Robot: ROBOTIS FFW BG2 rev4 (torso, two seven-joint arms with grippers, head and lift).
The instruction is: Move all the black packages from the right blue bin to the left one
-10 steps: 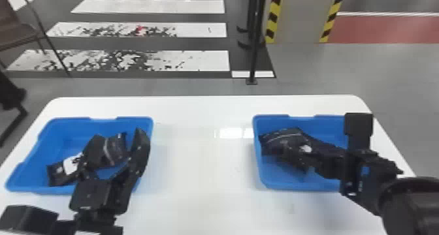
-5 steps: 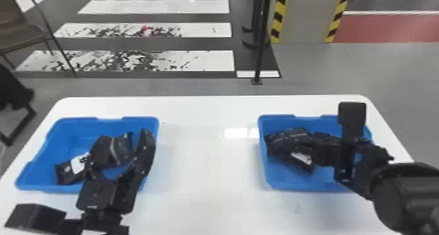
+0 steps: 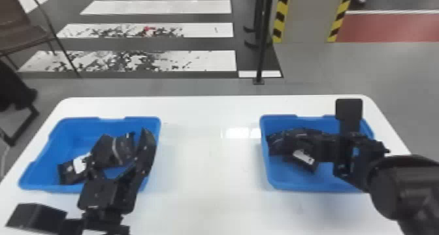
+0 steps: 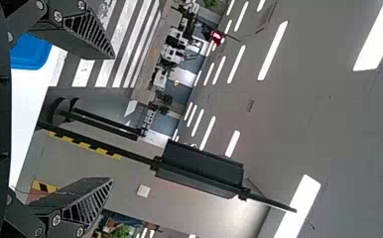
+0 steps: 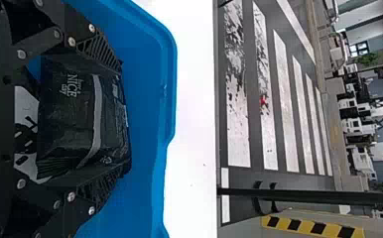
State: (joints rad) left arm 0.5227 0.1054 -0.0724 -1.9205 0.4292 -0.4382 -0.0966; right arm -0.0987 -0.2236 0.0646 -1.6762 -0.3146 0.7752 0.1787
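Near right bin's wall [image 3: 265,159], right gripper's [image 3: 282,144] jaws closing on package [image 5: 68,124]; before left bin [image 3: 78,119], left gripper's [image 3: 125,139] apart.

Toward the left edge of the table [image 3: 209,192], the near side of the left bin [image 3: 78,120] is partly covered by the left arm [image 3: 101,195]; toward the right edge, a corner of the right bin [image 3: 284,182] is hidden behind the right arm [image 3: 405,182]. The table's near edge is cut off

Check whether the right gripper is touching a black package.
Touching. The right wrist view shows a black package between the fingers of the right gripper, its edges against both.
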